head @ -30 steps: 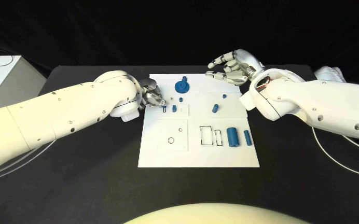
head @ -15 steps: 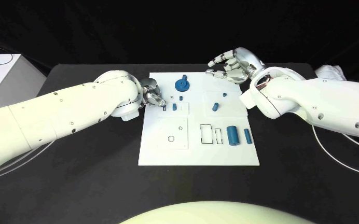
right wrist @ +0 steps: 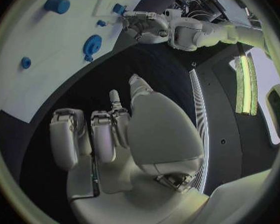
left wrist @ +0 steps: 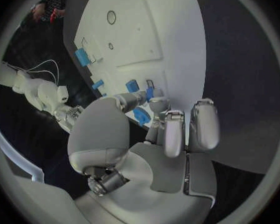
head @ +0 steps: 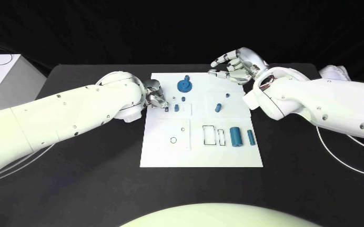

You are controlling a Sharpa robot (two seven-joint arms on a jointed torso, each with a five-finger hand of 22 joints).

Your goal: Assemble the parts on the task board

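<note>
While a blue gear [head: 184,85] and small pegs [head: 218,108] already stand on the white board [head: 201,153] mid-counter, two blue cylinders [head: 236,137] lie loose, so much seems left. The left hand [head: 155,99] pinches a small peg [head: 167,108] at the board's left edge; the right hand [head: 236,68] hovers beyond the far edge, fingers curled around nothing.
</note>
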